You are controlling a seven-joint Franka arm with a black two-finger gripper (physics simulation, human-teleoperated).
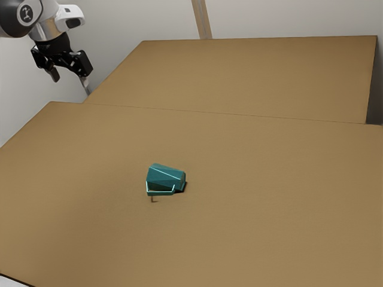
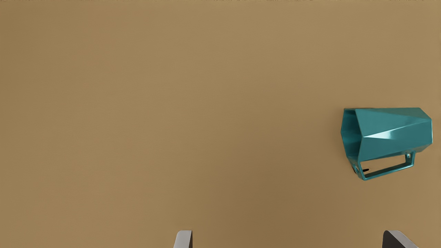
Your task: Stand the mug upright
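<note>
Claw (image 2: 289, 237) stands wide open, empty; gripping off-centre could let the mug (image 2: 394, 132), lying on its side, twist and slip.

From my station I count one mug (image 1: 166, 174) and, on it, one handle (image 2: 389, 172). I have one arm (image 1: 48, 27) to work with, bearing one pincer (image 1: 71, 84), and I count two fingers (image 2: 183, 240) on that. For furniture I get one surface (image 1: 269, 209), plus one brown panel (image 1: 257, 78) adjoining it along one thin line. On the wall (image 1: 287, 15) I count a single upright strip (image 1: 201, 18).
</note>
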